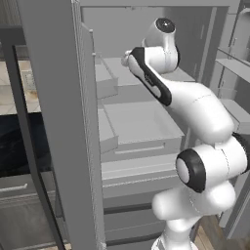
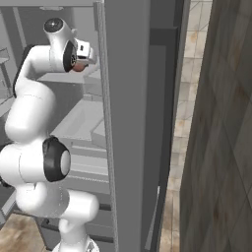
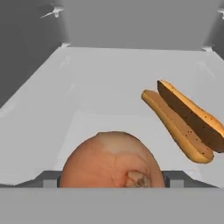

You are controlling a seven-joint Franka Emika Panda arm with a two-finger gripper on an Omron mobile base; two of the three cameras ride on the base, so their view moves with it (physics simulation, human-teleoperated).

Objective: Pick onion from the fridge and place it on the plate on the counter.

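Note:
The onion (image 3: pixel 111 164), round and orange-brown, sits at the bottom of the hand view between my two finger tips, one pressed to each side. My gripper (image 3: pixel 112 180) is shut on it over a pale grey fridge shelf (image 3: pixel 109 87). From the right base view the onion (image 2: pixel 78 67) peeks out under the hand, and the gripper (image 2: pixel 81 60) reaches into the upper part of the open fridge (image 2: pixel 128 98). The fridge wall (image 1: pixel 53 97) stands tall in the left base view. The plate is out of view.
An elongated orange-brown hot-dog roll (image 3: pixel 183 120) lies on the same shelf, to the right of the onion and behind it. Drawers (image 1: pixel 136 127) lie below my arm. A dark counter top (image 1: pixel 12 141) shows left of the fridge door. A brown wall (image 2: pixel 221 147) stands on the right.

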